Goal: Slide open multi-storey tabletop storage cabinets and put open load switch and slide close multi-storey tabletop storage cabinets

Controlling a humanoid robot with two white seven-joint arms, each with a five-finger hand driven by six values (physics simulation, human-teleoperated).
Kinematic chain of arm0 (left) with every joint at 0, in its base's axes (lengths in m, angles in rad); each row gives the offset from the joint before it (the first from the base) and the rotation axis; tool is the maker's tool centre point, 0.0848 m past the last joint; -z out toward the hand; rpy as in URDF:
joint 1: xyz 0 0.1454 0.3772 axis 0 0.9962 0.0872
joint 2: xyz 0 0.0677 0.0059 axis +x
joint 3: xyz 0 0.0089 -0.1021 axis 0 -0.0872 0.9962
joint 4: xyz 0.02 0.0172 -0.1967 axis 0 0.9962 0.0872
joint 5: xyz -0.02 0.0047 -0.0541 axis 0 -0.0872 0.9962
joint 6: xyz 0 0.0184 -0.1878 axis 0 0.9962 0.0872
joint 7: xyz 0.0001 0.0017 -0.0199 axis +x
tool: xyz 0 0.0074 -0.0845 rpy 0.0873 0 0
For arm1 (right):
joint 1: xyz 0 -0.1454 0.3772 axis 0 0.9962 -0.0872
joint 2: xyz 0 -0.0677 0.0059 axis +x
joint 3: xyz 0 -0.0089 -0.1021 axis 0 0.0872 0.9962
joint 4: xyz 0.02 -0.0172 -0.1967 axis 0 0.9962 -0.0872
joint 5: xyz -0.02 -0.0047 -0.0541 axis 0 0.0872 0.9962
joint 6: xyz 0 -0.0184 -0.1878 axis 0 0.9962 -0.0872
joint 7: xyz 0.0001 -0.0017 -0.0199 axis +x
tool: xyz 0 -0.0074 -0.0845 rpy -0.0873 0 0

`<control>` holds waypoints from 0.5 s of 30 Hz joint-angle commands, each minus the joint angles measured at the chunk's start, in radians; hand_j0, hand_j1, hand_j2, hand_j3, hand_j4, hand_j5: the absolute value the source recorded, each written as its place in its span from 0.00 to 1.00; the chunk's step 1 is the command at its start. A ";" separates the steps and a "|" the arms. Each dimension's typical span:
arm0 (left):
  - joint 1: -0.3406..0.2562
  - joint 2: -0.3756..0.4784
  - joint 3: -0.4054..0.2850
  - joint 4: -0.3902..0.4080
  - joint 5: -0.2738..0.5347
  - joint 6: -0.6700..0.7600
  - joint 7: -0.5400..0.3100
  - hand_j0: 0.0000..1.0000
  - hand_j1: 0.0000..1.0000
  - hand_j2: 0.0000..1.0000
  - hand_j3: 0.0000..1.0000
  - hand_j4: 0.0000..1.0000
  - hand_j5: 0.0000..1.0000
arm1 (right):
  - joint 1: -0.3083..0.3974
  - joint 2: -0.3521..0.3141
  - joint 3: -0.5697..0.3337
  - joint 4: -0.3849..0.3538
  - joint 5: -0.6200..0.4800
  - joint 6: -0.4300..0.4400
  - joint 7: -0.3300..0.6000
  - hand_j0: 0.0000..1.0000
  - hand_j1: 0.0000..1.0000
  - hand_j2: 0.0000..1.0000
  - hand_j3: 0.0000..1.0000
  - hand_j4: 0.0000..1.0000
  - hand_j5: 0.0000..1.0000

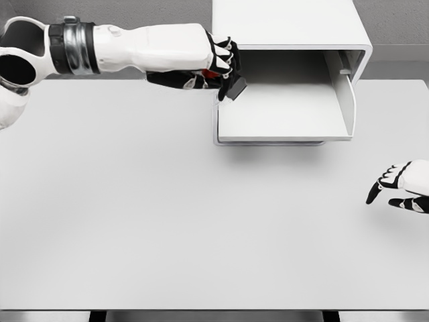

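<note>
Smooth table (167, 221); boxy cabinet (288, 27), flat drawer (281, 114) out.

White cabinet (288, 27) with drawer (281, 114) slid open; dark load switch (234, 87) held at its left edge

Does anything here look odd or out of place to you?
Nothing stands out. The cabinet has its drawer pulled out and sitting straight, the left hand holds a small dark switch at the drawer's corner, and the right hand rests apart.
</note>
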 commanded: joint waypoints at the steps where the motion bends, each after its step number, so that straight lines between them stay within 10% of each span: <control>1: -0.002 -0.075 -0.001 0.070 0.008 0.005 0.002 0.34 0.34 0.34 0.34 0.34 0.34 | 0.000 -0.001 0.000 0.000 -0.007 0.003 0.000 0.56 0.56 0.56 0.56 0.56 0.56; 11: -0.017 -0.235 -0.009 0.219 -0.050 0.005 0.002 0.38 0.38 0.38 0.38 0.38 0.38 | 0.008 -0.001 0.007 0.000 -0.005 0.003 0.000 0.57 0.57 0.57 0.57 0.57 0.57; 15: -0.020 -0.267 -0.009 0.285 -0.064 0.005 0.002 0.56 0.56 0.56 0.56 0.56 0.56 | 0.008 -0.001 0.007 0.000 -0.004 0.003 0.000 0.57 0.57 0.57 0.57 0.57 0.57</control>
